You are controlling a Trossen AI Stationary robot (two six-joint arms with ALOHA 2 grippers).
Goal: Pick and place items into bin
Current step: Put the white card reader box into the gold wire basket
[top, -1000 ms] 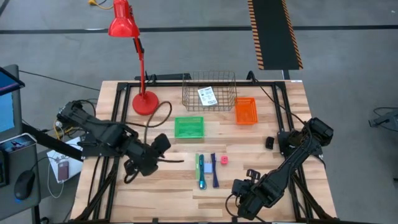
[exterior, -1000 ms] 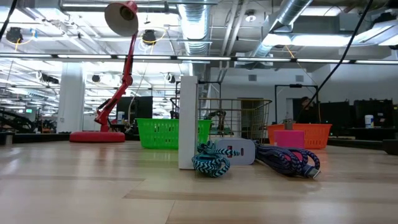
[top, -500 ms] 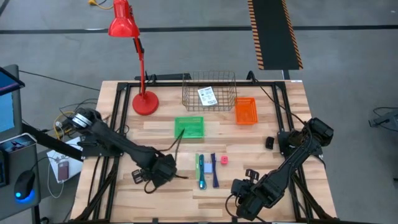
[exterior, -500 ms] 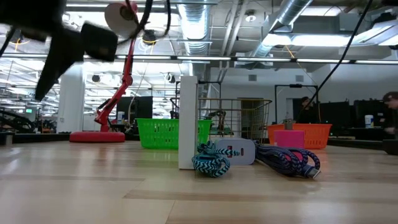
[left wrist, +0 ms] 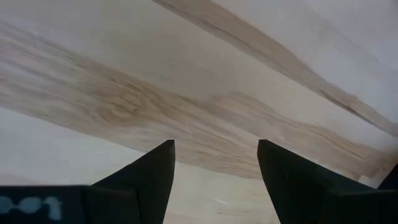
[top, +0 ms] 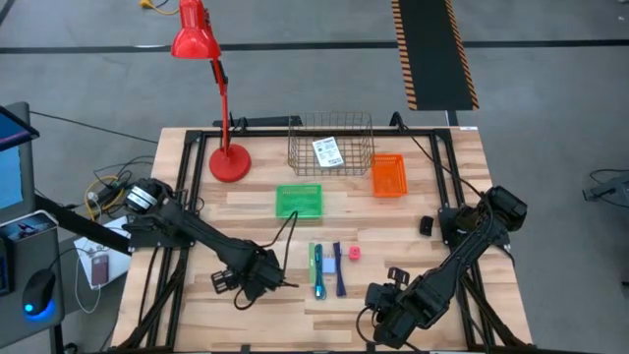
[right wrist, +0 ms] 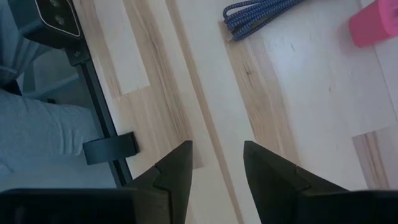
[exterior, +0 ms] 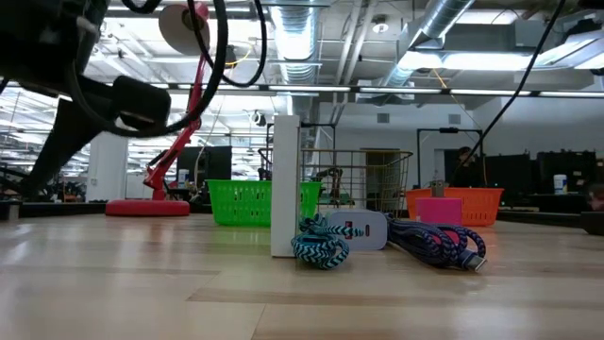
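Right of the spread left claw (top: 276,278) lies the teal-green cable (top: 316,271).

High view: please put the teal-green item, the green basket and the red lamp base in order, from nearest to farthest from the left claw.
From the left claw, low on the table:
1. Teal-green item, just to its right.
2. Green basket, at table centre.
3. Red lamp base, at the far-left corner.

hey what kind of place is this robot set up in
Likely a large open lab or workshop: exposed silver ceiling ducts, a grey concrete floor with a black-and-yellow hazard-striped mat, and a pale wooden worktable.
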